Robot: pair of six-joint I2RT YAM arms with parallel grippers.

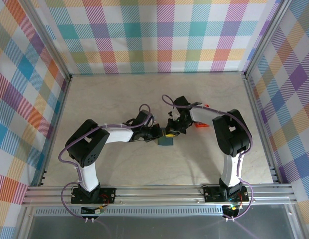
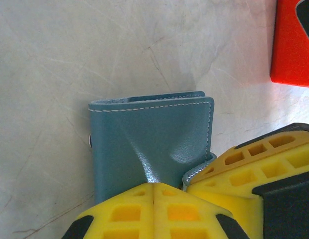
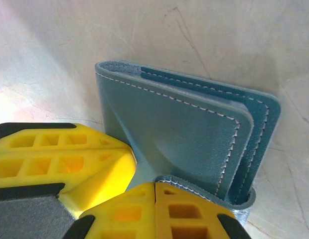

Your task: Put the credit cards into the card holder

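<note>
Card holder (image 1: pixel 166 142), blue-teal and folded shut, lies at the middle of the surface (image 1: pixel 119 99), with both arms meeting over it. In the left wrist view the left gripper (image 2: pixel 153 199) has its fingers pressed together at the bottom edge, pinching the leather cover, which creases up toward them. In the right wrist view the right gripper (image 3: pixel 154 206) also has its fingers closed, the clasp tab (image 3: pixel 204 188) curling against their tips; whether they nip it is unclear. A red tray (image 2: pixel 294 45) sits at the upper right.
</note>
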